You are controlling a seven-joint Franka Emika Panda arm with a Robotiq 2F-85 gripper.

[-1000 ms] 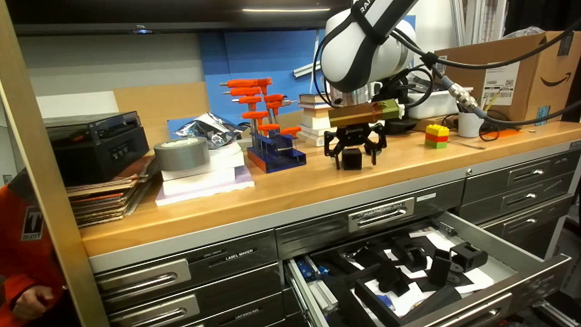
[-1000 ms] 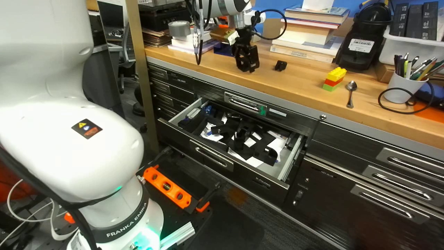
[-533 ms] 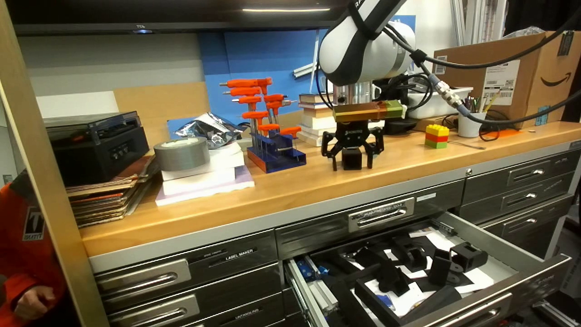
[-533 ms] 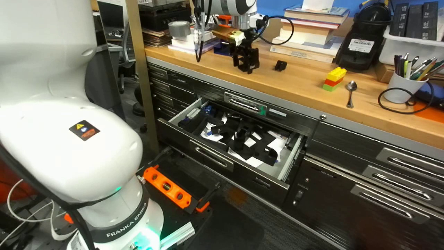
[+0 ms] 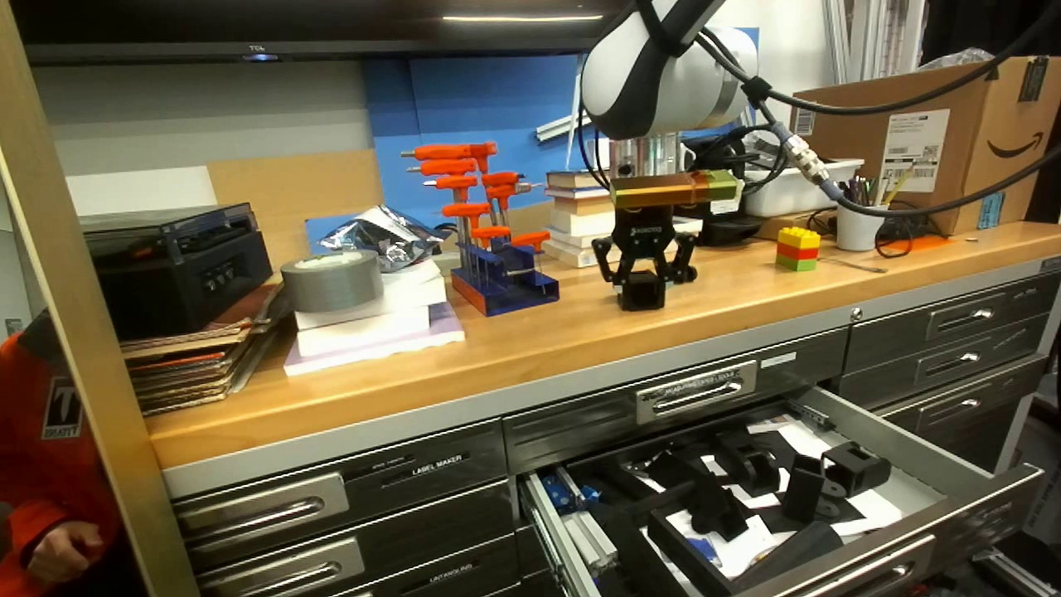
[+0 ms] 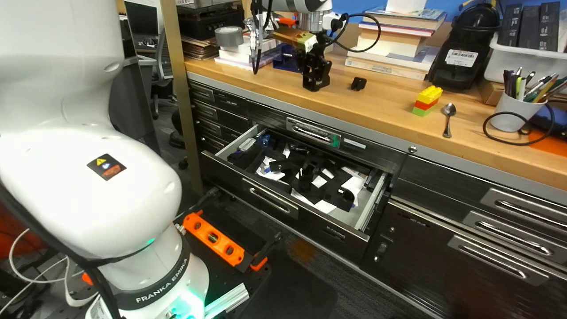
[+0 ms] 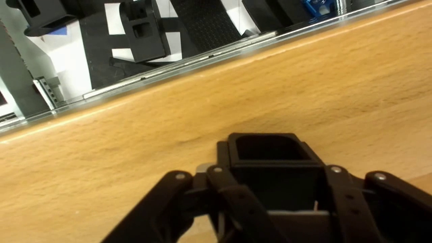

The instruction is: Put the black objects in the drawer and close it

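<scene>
gripper [image 5: 642,288] clasps black block [image 7: 275,179] while drawer [image 6: 316,225] stands open.

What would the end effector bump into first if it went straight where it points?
Probably the wooden worktop below the end effector and the black block it grips; any gap is unclear.

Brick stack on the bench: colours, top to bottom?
Yellow, orange-red, lime green. The brick stack shows best in an exterior view.

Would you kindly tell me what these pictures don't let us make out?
Black block: sides covered by the pincer, wrist view.
Open drawer: back end hidden by the drawer front above, both exterior views.
Drawer label: too small to read, both exterior views.
</scene>
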